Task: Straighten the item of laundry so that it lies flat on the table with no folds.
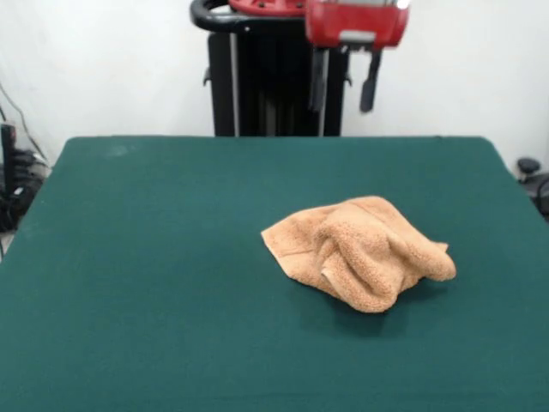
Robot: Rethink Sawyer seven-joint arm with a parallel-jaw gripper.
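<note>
Green table (154, 257) has the towel (360, 251) bunched up well below the empty gripper (345, 81), fingers apart; it's soft and floppy, so I'd pinch an outer corner.

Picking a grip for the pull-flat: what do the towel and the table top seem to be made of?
The towel looks like soft terry cloth, orange-tan, with a nubbly looped pile and thick rounded folds. The table seems covered in matte dark green felt-like fabric, with no shine; what lies under it cannot be seen.
</note>
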